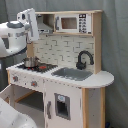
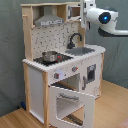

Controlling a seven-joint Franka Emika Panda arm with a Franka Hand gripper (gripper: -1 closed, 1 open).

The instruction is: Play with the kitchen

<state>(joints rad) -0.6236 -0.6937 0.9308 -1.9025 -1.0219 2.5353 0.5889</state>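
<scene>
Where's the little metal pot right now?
In both exterior views the metal pot sits on the black stovetop, on the side away from the grey sink.

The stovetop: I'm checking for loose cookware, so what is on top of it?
A small metal pot sits on the stovetop. Its contents cannot be seen.

One kitchen (image 1: pixel 70 75), one pot (image 2: pixel 50 56), one faucet (image 1: pixel 83 59), one arm (image 2: pixel 102 19).
</scene>
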